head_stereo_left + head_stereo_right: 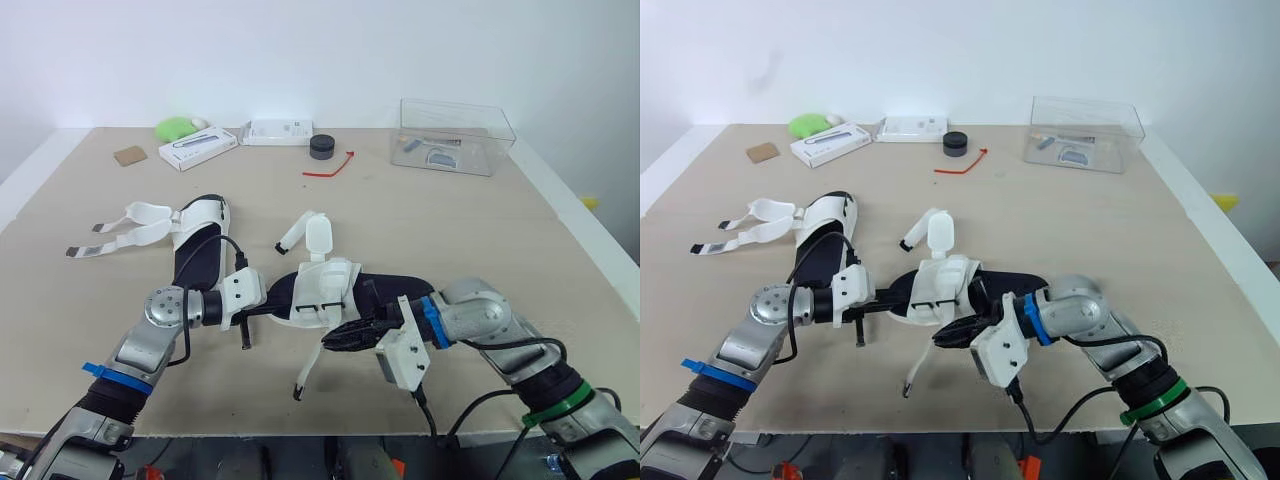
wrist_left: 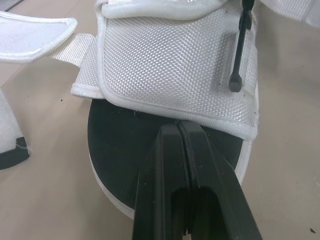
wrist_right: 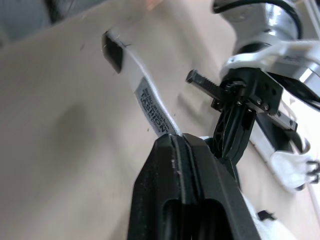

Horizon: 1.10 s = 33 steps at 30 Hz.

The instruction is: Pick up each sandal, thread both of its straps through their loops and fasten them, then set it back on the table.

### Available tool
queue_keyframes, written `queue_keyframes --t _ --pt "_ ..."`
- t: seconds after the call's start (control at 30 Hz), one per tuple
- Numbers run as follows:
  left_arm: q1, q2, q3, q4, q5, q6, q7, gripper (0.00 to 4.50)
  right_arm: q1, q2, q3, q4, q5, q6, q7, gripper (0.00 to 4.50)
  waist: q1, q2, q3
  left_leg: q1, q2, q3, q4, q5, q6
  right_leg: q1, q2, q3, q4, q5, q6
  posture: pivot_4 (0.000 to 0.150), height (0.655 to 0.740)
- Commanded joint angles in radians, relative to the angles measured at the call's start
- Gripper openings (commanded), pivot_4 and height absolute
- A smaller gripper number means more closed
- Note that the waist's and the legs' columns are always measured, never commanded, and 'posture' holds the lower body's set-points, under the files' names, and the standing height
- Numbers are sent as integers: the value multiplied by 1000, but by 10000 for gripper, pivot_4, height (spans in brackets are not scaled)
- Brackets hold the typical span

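A: Found the task's things where?
B: Spotted the near sandal point(image 1: 325, 290) sole-down, seemingly resting on the worktop point(image 1: 480, 230) close to its front edge, between both arms. Noted the second sandal point(image 1: 200, 245) further back on the robot's left, well apart, with both straps splayed loose.

A: Caught the fingers doing what?
B: Saw the right fingers point(image 3: 165, 165) pressed shut on the near sandal's loose strap point(image 3: 150, 107), pinched partway along, leaving the dark-tipped end free toward the front edge. Saw the left fingers point(image 2: 165, 155) closed together too, tips over the black footbed point(image 2: 125, 150) just beside the white woven upper point(image 2: 165, 60); could not tell whether pinching anything or merely pressing down.

A: Reckoned on what sort of handling?
B: Judged the sandal light, with a fairly stiff sole and a soft woven upper. Judged the strap limp and flat, likely to flop and twist once released, hardly slippery given the coarse weave. Saw nothing fragile. Expected little resistance to lifting with one pinch at the sole's rim.

A: Advised taking hold where?
B: Favoured gripping the strap close behind its dark tip, for steering during threading; expected sagging from any grip further back. Favoured steadying the sole by its edge or pinning the footbed, clear of the upper, to keep the fastening side unobstructed.
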Motion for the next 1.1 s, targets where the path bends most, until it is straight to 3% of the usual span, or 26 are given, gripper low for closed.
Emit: queue_keyframes --t 0.03,0.17,0.43,0.73,0.93,1.1 --pt "14 14 -14 57 50 30 8 0 4 3 -44 -58 85 110 10 1075 0 0 0 0 0 0 0 0 0 0 0 0 0 0 0 1500 7400" --pt "16 15 -14 58 50 31 10 0 10 13 -64 -99 119 193 -1 1075 0 0 0 0 0 0 0 0 0 0 0 0 0 0 0 1500 7400" --pt "17 16 -17 61 53 30 8 0 25 84 -198 -257 368 685 -167 1075 0 0 0 0 1 0 0 0 0 0 0 -1 0 1 0 1500 7400" --pt "4 11 -21 75 57 26 9 0 -12 151 -316 -266 527 1243 -449 1075 0 0 0 -1 0 -1 0 0 0 0 -5 -1 0 1 0 1500 7400" --pt "2 7 -24 75 57 29 11 0 -46 223 -408 -235 578 1482 -626 1075 -1 0 0 -1 0 -1 0 1 0 -1 -5 -1 0 1 0 1500 7400" --pt "3 7 -23 74 56 30 12 0 -67 247 -455 -235 593 1550 -670 1075 -1 0 0 -2 0 -1 0 1 0 -1 -5 -2 0 1 1 1500 7400"
